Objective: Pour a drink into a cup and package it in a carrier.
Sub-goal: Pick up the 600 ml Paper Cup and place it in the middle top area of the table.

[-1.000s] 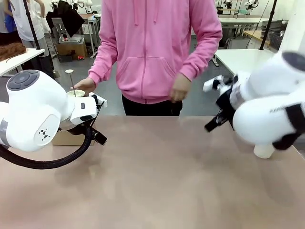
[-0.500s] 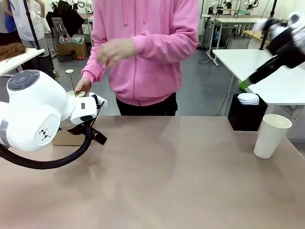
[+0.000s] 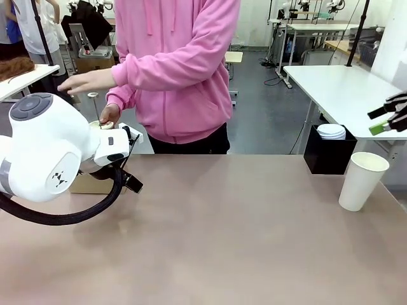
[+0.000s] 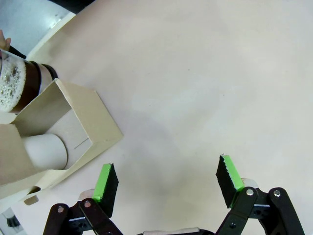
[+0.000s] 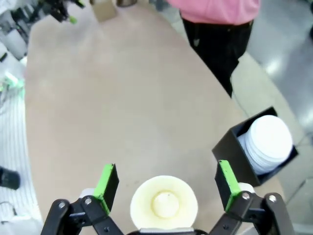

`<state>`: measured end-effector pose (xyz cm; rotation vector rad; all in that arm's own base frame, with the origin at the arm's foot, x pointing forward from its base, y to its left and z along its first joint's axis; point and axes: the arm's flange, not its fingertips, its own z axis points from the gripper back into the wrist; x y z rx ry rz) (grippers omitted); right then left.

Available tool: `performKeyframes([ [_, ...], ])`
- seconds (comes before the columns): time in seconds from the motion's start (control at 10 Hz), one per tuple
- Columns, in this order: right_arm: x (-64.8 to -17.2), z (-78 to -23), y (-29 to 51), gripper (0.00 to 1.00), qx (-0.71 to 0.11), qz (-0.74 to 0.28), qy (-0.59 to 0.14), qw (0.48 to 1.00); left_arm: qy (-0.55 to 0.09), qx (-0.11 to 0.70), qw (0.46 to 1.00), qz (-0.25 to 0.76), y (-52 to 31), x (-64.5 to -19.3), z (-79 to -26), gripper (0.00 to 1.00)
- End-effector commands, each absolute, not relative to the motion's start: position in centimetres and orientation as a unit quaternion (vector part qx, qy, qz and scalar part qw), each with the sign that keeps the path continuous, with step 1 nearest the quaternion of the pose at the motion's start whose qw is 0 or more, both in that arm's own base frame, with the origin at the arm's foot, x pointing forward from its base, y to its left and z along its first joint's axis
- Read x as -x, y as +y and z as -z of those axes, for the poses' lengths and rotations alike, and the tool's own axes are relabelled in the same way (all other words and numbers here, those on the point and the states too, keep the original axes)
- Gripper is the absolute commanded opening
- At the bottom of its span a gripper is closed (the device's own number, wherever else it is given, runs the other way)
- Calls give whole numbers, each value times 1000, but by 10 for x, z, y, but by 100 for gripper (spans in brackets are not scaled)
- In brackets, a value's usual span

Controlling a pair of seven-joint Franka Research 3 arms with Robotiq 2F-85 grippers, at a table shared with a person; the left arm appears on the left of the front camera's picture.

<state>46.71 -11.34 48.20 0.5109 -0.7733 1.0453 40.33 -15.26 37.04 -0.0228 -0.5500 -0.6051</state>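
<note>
the right gripper (image 5: 166,177) hangs wide open high up and off to the right of the white paper cup (image 5: 164,205), which stands upright and empty near the right edge of the table (image 3: 222,241), just beside the black box (image 5: 229,147) of lids (image 5: 266,142). the gripper is rising and drawing back empty. to take the cup, it should come down with a finger on each side, close on the middle of the wall rather than the soft rim, and squeeze lightly so the paper keeps its shape. the left gripper (image 4: 167,178) is open too, holding nothing, above bare table beside the cardboard carrier (image 4: 93,115). the drink (image 4: 30,83) waits in the press jug (image 4: 11,78) just behind the carrier, a person's hand (image 3: 109,115) at its lid.
</note>
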Motion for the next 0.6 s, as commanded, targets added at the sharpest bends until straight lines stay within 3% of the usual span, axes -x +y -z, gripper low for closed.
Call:
performKeyframes([
  [0.0, -491, -458, -119, 100, -259, -471, -391, 747, -268, 12, 918, 294, -152, -403, -370, 100],
  [0.1, -467, -482, -113, 100, -235, -481, -356, 766, -268, 12, 918, 294, -152, -403, -370, 100],
  [0.5, -473, -467, -116, 100, -234, -482, -364, 762, -268, 12, 918, 294, -152, -403, -370, 100],
])
